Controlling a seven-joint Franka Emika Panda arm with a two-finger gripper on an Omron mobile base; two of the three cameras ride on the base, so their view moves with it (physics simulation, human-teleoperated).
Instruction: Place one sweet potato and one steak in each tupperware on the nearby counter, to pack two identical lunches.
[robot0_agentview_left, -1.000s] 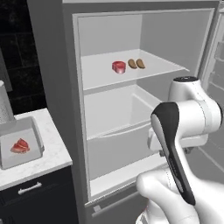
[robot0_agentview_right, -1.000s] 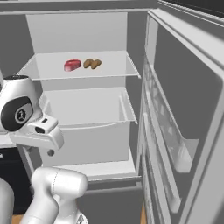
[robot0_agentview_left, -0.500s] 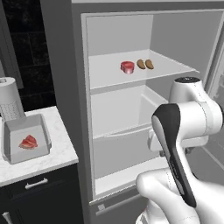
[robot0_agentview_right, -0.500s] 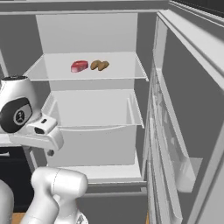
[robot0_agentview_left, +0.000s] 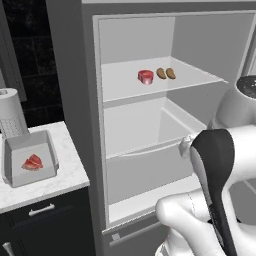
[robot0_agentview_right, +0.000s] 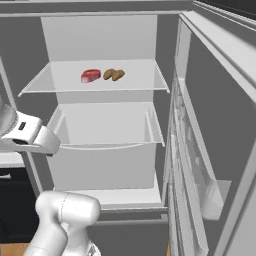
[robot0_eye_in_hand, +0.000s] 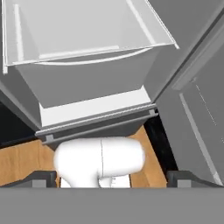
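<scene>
The jaws stand spread wide with nothing between them, the two dark fingertips set far apart at the bottom corners of the hand view, so the gripper looks down past the fridge's front edge toward a strip of wood floor. The fridge stands open, its door swung out to the right and leaving a broad clear mouth. On the upper shelf a steak lies just beside two sweet potatoes, which seem to touch each other, though they are small at this range. There is bare shelf all around them, more to the left than to the right. Below, a deep white drawer sits pushed in. To the left of the fridge, the counter ends in a clean edge near the fridge wall, and one tupperware sits on it holding a red steak piece. A paper towel roll stands behind the tray. I can read no writing anywhere.
</scene>
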